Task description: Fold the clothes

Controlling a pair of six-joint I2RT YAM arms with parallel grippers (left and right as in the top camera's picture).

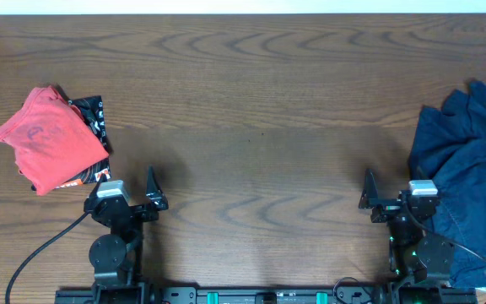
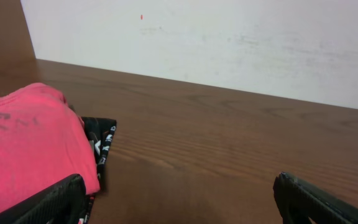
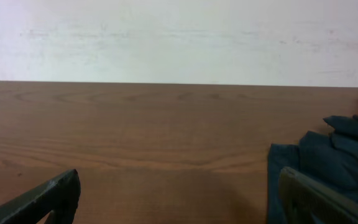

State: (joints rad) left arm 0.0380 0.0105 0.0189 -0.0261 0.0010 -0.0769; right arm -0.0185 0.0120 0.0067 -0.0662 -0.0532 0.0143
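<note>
The clothes (image 1: 467, 169) are a crumpled pile of dark navy-blue cloth at the right edge of the wooden table, running off the frame. The pile also shows at the right of the right wrist view (image 3: 328, 155), just beyond the right finger. My right gripper (image 1: 392, 192) is open and empty near the table's front edge, right beside the pile's left edge; it also shows in its own wrist view (image 3: 179, 183). My left gripper (image 1: 129, 192) is open and empty at the front left, and its jaws (image 2: 179, 190) hang over bare wood.
A folded red garment (image 1: 53, 139) lies at the left on a black patterned garment (image 1: 95, 118), just behind my left gripper. Both show in the left wrist view, the red one (image 2: 30, 143) and the black one (image 2: 104, 140). A white wall bounds the table's far edge.
</note>
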